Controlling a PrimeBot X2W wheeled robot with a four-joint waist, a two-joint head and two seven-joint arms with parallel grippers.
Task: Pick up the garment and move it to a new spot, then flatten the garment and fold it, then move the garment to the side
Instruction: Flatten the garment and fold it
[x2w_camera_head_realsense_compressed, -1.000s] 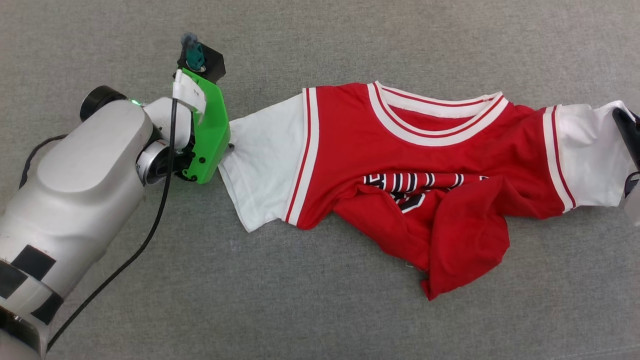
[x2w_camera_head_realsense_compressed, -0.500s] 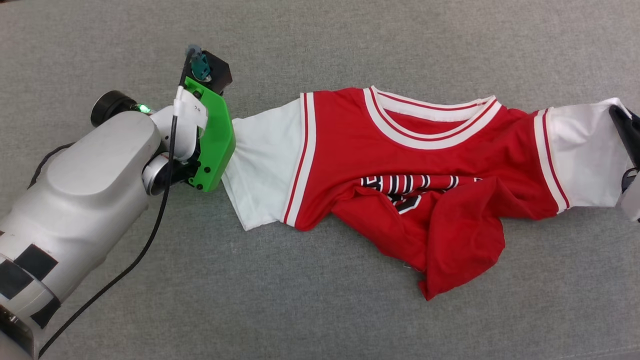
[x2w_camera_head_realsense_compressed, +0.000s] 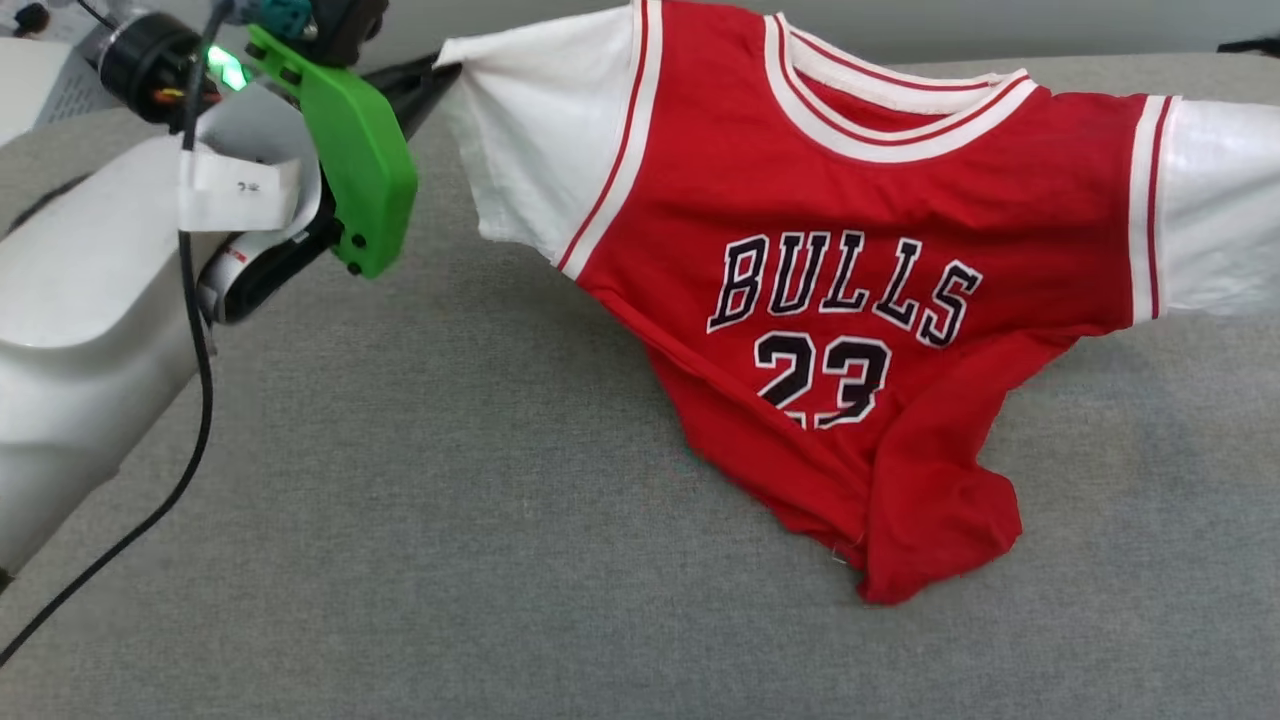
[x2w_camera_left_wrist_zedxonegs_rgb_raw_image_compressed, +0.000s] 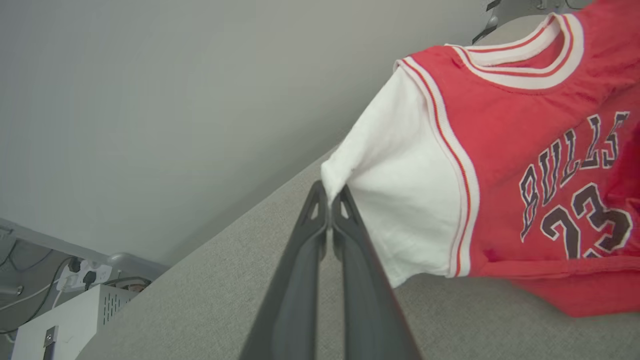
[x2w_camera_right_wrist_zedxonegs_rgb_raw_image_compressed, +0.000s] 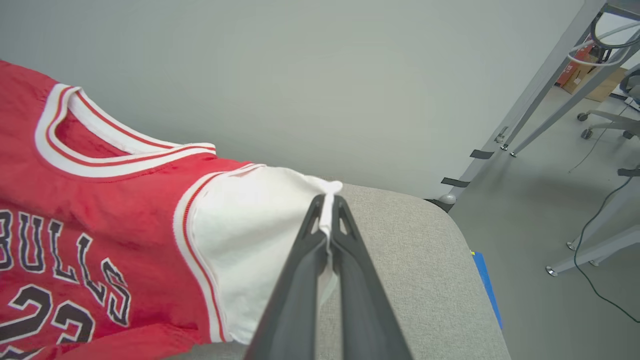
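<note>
Garment (x2w_camera_head_realsense_compressed: 850, 200), a red jersey with white sleeves, hangs stretched between the two arms above the grey fabric surface (x2w_camera_head_realsense_compressed: 450, 520), chest toward the head camera, black lettering and number readable. The left gripper (x2w_camera_left_wrist_zedxonegs_rgb_raw_image_compressed: 330, 192) is clamped on the outer edge of the white sleeve on the robot's left, its dark fingers (x2w_camera_left_wrist_zedxonegs_rgb_raw_image_compressed: 295, 290) pressed together with a pinch of cloth between the tips. The right gripper (x2w_camera_right_wrist_zedxonegs_rgb_raw_image_compressed: 328, 201) is likewise clenched on the edge of the other white sleeve. The collar runs along the top. The red lower part sags, and its crumpled bottom corner rests on the surface.
</note>
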